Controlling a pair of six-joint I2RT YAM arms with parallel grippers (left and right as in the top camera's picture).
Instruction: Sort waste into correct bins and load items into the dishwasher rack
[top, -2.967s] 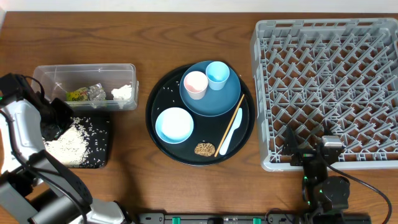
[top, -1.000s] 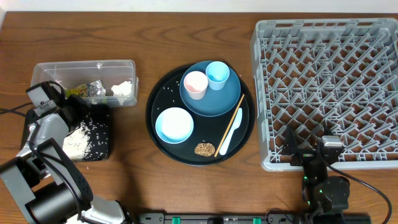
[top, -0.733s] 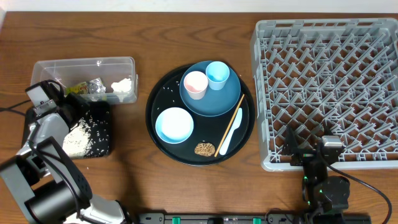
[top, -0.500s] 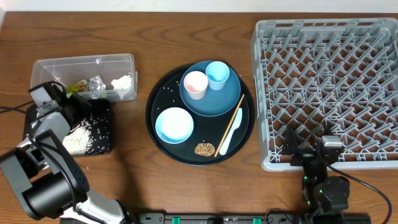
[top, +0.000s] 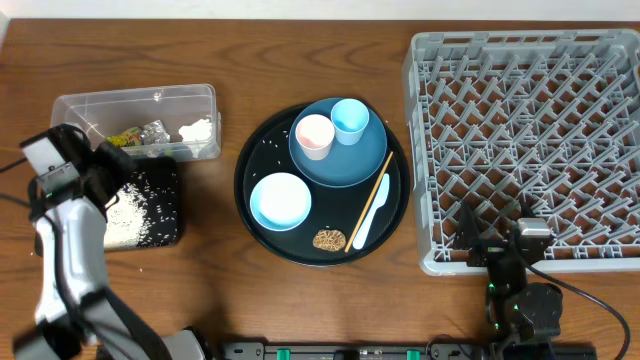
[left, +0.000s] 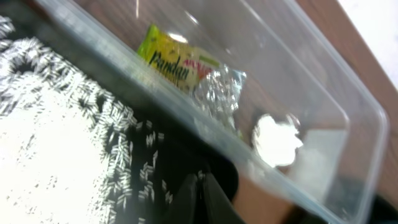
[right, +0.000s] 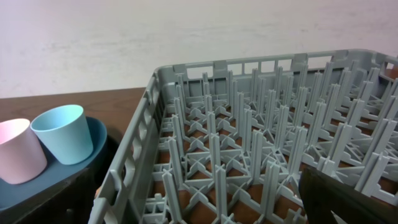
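Observation:
My left gripper (top: 112, 163) is shut and empty above the shallow black tray (top: 160, 190), which holds a heap of white rice (top: 122, 215). The pressed-together fingertips (left: 200, 186) show over that tray in the left wrist view. Just beyond lies the clear tub (top: 200, 100) with the yellow-green wrapper (left: 174, 59), foil (left: 217, 93) and tissue (left: 277, 134). The dark-blue plate (top: 345, 165) carries the pink cup (top: 314, 135) and light-blue cup (top: 349, 120). Bowl (top: 280, 200), chopstick (top: 377, 195), spoon (top: 364, 228) and brown scrap (top: 329, 240) lie nearby. My right gripper (top: 497, 240) stands open over the grey rack (top: 530, 110).
The plate, bowl, spoon, chopstick and scrap all rest on a big round black tray (top: 250, 150) between the bins and the rack. A few rice grains are scattered on it. In the right wrist view one dark finger (right: 348, 196) sits above the rack's pegs.
The left arm has swung toward the table's far side. The clear tub has slid a little toward the far side, and the black tray has shifted too. The right arm is still.

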